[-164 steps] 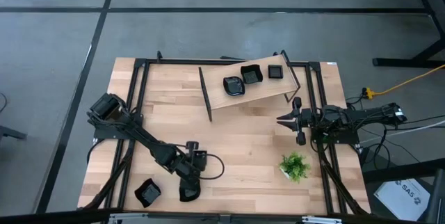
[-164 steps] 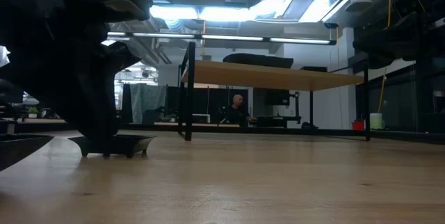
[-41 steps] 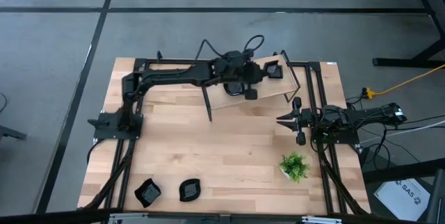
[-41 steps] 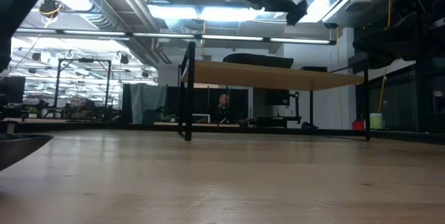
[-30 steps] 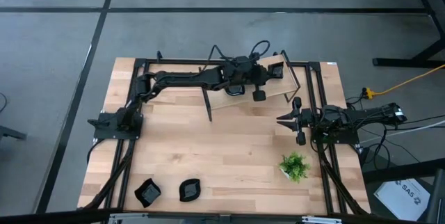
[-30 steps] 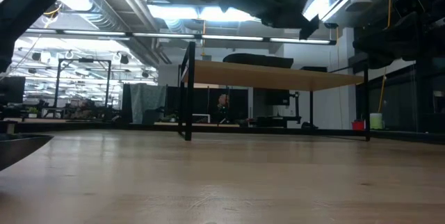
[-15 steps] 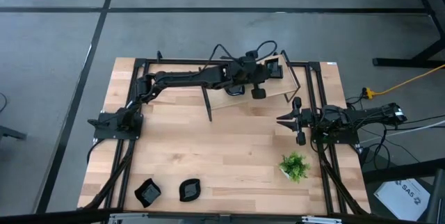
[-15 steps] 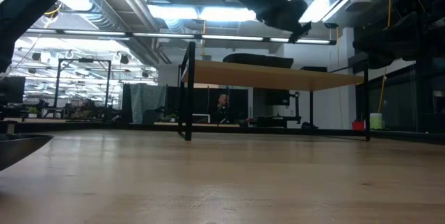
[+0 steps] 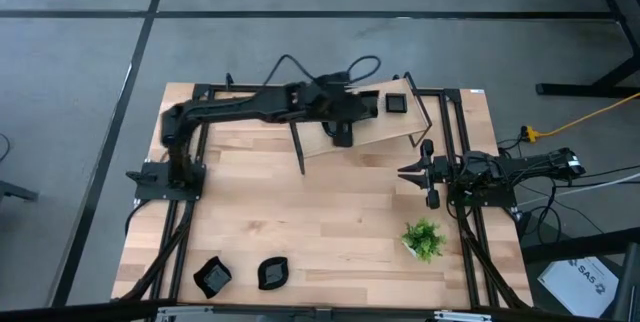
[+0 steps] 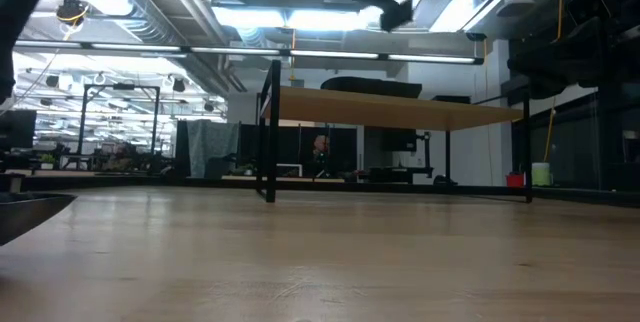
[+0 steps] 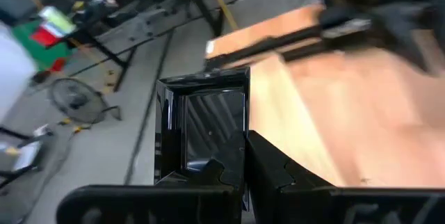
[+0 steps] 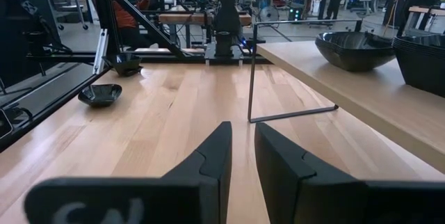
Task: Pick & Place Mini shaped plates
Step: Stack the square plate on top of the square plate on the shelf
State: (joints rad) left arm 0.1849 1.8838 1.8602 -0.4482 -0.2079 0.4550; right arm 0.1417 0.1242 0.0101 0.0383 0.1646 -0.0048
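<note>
One glossy black square plate (image 11: 205, 130) pinched in left claw (image 11: 240, 172).

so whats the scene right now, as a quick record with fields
left gripper: over the raised shelf, fingers shut on the held plate, a square one
right gripper: parked at the table's right edge, fingers slightly apart, nothing between them
shelf plates: one square, another partly under the left arm
table plates: two near the front left corner of the table, at and
potted plant: on the table, front right
</note>
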